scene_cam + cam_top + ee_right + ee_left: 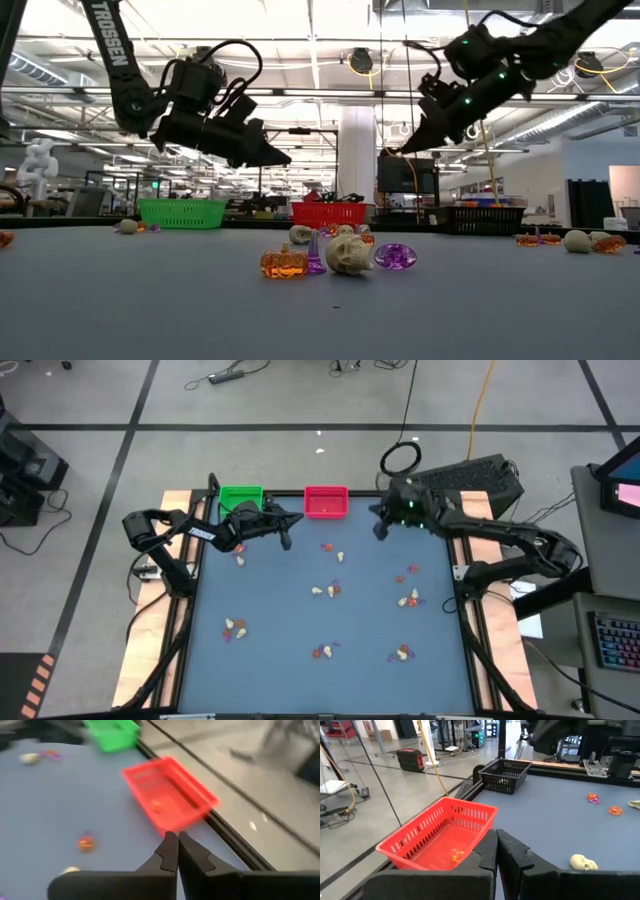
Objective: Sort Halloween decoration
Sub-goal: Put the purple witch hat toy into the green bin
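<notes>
From above, the left gripper (290, 532) hangs clenched and empty between the green tray (240, 497) and the red tray (325, 501), while the right gripper (380, 528), also clenched on nothing, sits just past the red tray's other side; the Halloween decoration (327, 591) lies scattered over the mat (270, 660) in front of both. The low view alone shows both grippers raised well above the table, with an orange pumpkin (283, 262), a cream skull (348, 254) and a purple gem (395, 256) clustered below and between them. The left wrist view looks into the red tray just ahead of its fingers (512, 857): one small orange trinket (456, 854) lies inside; a black tray (506, 774) stands beyond. The right wrist view shows that same orange piece (157, 806) in the red tray.
</notes>
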Controlling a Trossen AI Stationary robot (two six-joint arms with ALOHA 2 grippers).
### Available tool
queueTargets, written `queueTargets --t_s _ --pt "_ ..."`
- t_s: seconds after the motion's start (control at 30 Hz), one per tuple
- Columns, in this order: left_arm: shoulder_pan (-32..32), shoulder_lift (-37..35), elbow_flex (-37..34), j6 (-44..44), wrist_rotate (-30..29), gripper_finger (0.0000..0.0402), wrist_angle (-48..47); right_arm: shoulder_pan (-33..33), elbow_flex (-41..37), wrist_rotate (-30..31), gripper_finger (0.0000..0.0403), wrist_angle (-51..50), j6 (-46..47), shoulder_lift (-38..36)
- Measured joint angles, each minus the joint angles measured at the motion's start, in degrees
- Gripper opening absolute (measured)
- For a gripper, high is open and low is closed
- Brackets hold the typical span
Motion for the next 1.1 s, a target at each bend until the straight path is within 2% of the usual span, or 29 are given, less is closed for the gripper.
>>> queueTargets --t_s 0.1,0.2,0.37,0.67,0.83,0.93,1.1 --pt "0.00 -1.18 0.21 0.90 1.34 0.0011 -2.06 3.61 -4.42 -1.33 0.0002 9.42 -1.87 0.02" --pt "0.00 -3.92 0.93 1.61 2.50 0.0007 -7.33 5.62 -5.83 -6.05 0.0001 12.54 -1.64 0.03" --pt "-0.26 -10.22 2.76 4.31 3.00 0.0004 -25.56 7.31 -5.83 -13.37 0.0001 13.08 2.55 0.00" --pt "-4.26 -19.73 11.03 5.91 0.74 0.0003 -66.90 10.17 -5.83 -13.26 0.0001 16.39 2.03 0.00" --pt "-7.40 -20.72 17.91 5.77 -4.46 0.0003 -88.76 11.48 -5.83 -13.12 0.0001 17.03 0.00 0.00" --pt "-7.74 -20.76 20.97 3.44 -8.58 0.0002 -98.19 11.70 -5.83 -13.12 0.0000 16.95 -0.99 0.00" --pt "-6.63 -20.59 22.61 2.97 -9.64 0.0010 -109.66 11.64 -5.83 -13.12 0.0000 16.93 -1.54 0.00"
